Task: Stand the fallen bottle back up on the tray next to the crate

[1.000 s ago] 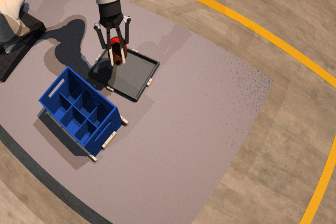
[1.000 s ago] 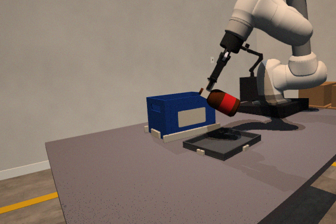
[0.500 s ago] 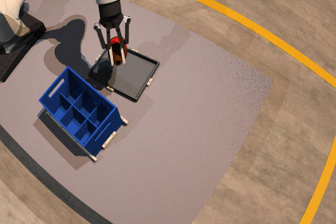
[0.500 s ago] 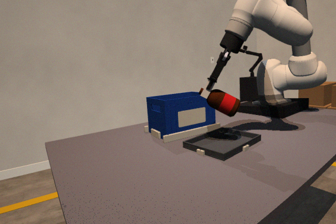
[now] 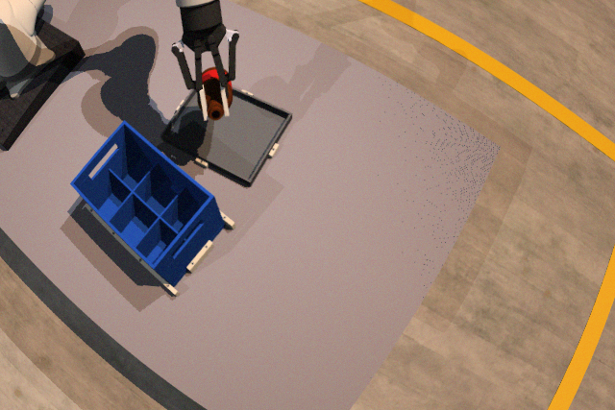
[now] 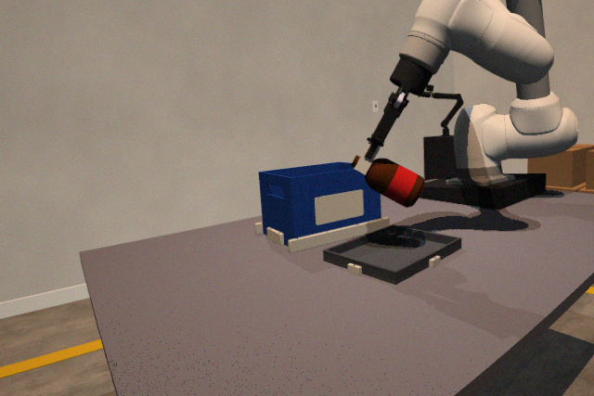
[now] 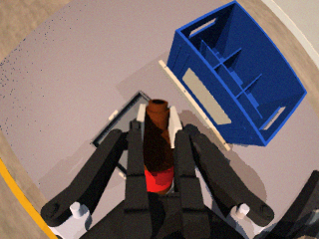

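Note:
My gripper point(image 5: 214, 103) is shut on the brown bottle point(image 6: 393, 181), which has a red label. It holds the bottle by the neck end, well above the black tray point(image 5: 229, 133). The bottle hangs tilted, its base lower and pointing away from the crate in the exterior view. In the wrist view the bottle point(image 7: 158, 146) sits between my fingers, neck pointing ahead over the tray's edge point(image 7: 119, 121). The tray point(image 6: 393, 253) lies flat and holds nothing.
The blue crate point(image 5: 146, 201) with its open compartments stands next to the tray, also seen in the exterior view point(image 6: 317, 198) and the wrist view point(image 7: 239, 84). Small beige blocks lie along the crate and tray edges. The robot's base point(image 6: 484, 181) stands at the table's back.

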Motion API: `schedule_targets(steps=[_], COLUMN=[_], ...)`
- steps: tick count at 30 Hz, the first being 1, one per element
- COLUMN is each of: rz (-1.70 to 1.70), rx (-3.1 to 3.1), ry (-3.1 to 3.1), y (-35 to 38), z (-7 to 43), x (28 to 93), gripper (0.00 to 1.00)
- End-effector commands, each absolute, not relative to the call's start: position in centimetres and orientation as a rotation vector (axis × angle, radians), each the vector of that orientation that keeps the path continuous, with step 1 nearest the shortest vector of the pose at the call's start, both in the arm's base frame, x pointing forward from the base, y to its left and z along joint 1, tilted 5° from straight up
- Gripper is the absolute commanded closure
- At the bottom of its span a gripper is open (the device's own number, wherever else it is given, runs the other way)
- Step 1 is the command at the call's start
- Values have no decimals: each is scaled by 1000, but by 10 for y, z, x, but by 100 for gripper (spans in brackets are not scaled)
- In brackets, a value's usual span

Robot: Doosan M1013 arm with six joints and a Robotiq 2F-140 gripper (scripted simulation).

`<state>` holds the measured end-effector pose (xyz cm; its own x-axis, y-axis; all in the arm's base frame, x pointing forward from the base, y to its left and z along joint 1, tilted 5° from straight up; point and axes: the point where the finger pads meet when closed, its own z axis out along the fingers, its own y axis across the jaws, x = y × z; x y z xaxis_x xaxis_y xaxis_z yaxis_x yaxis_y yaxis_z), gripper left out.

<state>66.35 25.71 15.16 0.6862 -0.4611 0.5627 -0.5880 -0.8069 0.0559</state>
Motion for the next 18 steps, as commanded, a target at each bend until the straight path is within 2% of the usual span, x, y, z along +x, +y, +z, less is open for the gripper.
schedule_targets(steps=[1,18], rz=[810,932], rx=[2658,2591], ry=[-841,-817], y=[257,257], z=[151,150], x=[663,662], gripper=[90,90])
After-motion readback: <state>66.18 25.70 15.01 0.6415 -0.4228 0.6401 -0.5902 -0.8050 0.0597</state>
